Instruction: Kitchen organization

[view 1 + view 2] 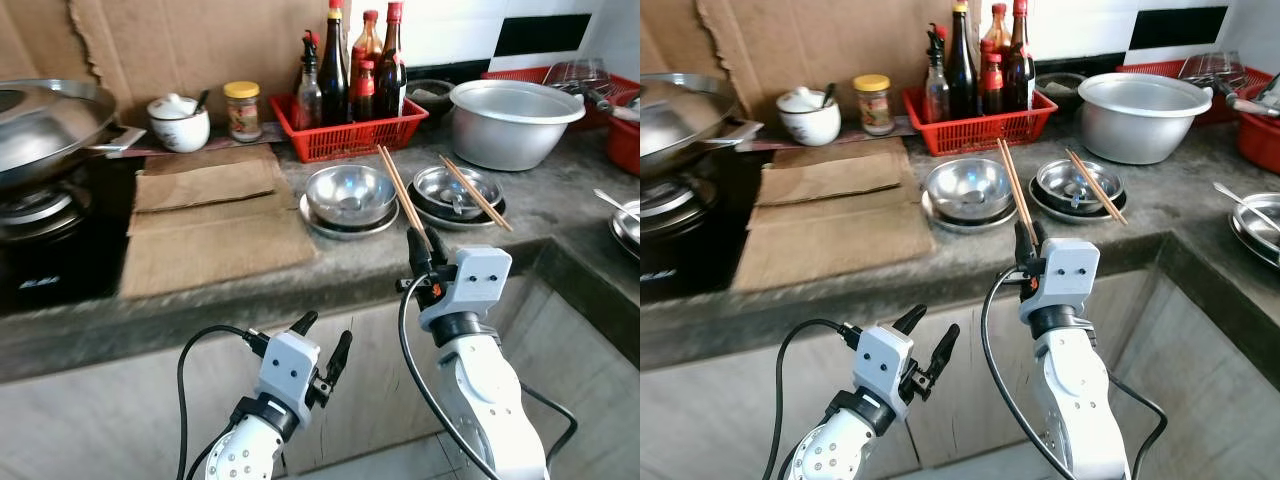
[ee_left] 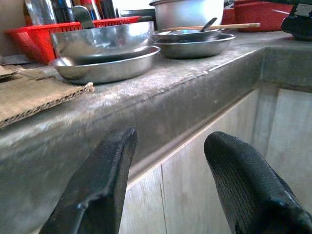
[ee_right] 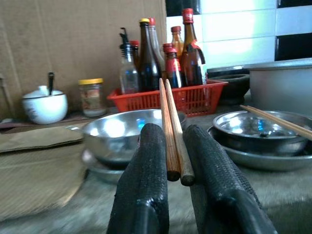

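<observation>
A pair of wooden chopsticks (image 1: 397,190) slants up over the counter edge, and my right gripper (image 1: 425,240) is shut on its lower end. In the right wrist view the sticks (image 3: 173,131) lie side by side between the black fingers (image 3: 146,161). Just beyond them a steel bowl (image 1: 350,192) sits on a steel plate. To its right a second steel bowl (image 1: 440,188) carries another pair of chopsticks (image 1: 473,192) across its rim. My left gripper (image 1: 325,335) hangs open below the stone counter (image 1: 330,268), facing its front edge (image 2: 146,112) with nothing between the fingers.
A red basket (image 1: 350,135) of sauce bottles stands at the back, with a yellow-lidded jar (image 1: 242,108) and a white lidded pot (image 1: 180,122) to its left. A large metal pot (image 1: 510,120) sits at the back right. Cardboard mats (image 1: 210,215) and a wok (image 1: 40,125) on the stove lie left.
</observation>
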